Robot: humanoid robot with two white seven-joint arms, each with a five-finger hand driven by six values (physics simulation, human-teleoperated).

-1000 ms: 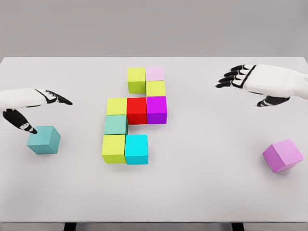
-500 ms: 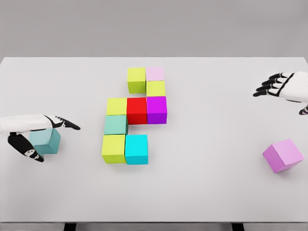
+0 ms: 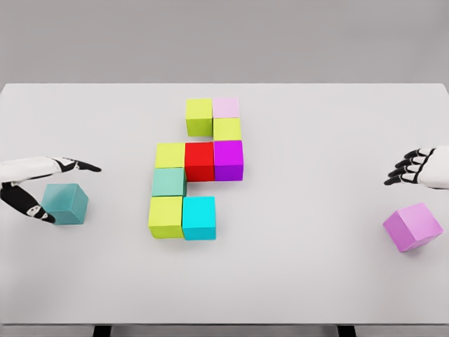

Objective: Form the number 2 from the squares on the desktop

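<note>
We record nine cubes joined near the middle of the white table [image 3: 295,281], their sides touching. At the far end a yellow-green cube [image 3: 199,116] sits beside a pale pink cube [image 3: 226,107], with a second yellow-green cube [image 3: 227,129] directly in front of the pink one. The next row holds a yellow-green cube [image 3: 170,155], a red cube [image 3: 199,161] and a magenta cube [image 3: 228,159]. Under the left end of that row lies a mint-green cube [image 3: 169,182], and the nearest row pairs a yellow-green cube [image 3: 165,216] with a cyan cube [image 3: 199,217]. Two cubes lie well apart from this group: a teal cube [image 3: 65,203] near the left edge and a violet cube [image 3: 412,226] near the right edge, the latter turned at an angle to the table's sides. The left hand [image 3: 31,184] enters from the left edge with its fingers extended above the teal cube and its thumb lowered at the cube's left face; we cannot tell whether the thumb touches it, and the hand holds nothing. The right hand [image 3: 417,168] is cut off by the right edge, so only its loosely curled dark fingers and part of the white palm show; it is clear of the violet cube and holds nothing. The arms themselves are almost wholly out of frame.
</note>
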